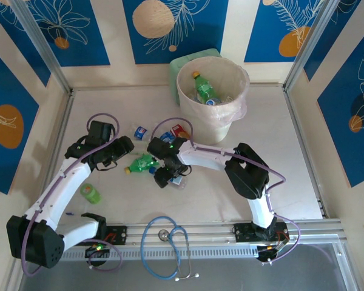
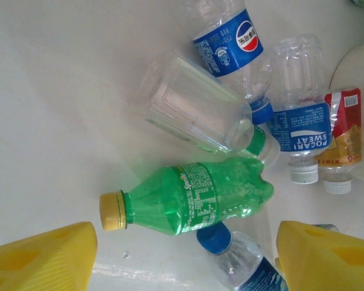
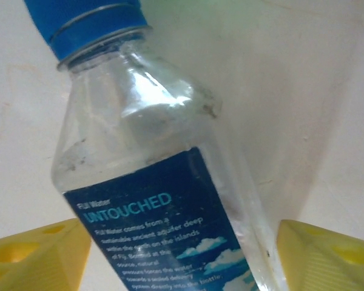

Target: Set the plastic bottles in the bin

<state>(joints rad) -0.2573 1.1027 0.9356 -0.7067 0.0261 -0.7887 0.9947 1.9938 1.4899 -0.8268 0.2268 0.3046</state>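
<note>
A green bottle (image 2: pixel 194 197) with a yellow cap is laid on its side near the middle of the surface (image 1: pixel 303 151), just beyond the fingertips of the left hand (image 2: pixel 185 248). It is touched by a crumpled clear bottle (image 2: pixel 194 112). A blue-labelled bottle (image 2: pixel 227 39), a white-capped bottle (image 2: pixel 303 130) and a red-labelled bottle (image 2: pixel 343 130) are clustered close behind.

A blue-capped bottle (image 3: pixel 164 200) with a dark blue label is framed between the yellow fingers (image 3: pixel 36 254) of the right hand (image 3: pixel 182 248). The fingers are set right at its flanks, but it is not yet clamped. The left hand is held open, with nothing gripped between its fingers.

A small green bottle (image 1: pixel 91 193) is seen lying by itself beside the left arm (image 1: pixel 54 194). The bin (image 1: pixel 230 124) is stood at the far edge of the surface, right next to the cluster, and another green bottle (image 1: pixel 203 90) is seen inside it. A pale green box (image 1: pixel 191 60) is placed just behind the bin. A stethoscope (image 1: pixel 167 248) with blue tubing is laid at the near edge, between the arms' bases.
</note>
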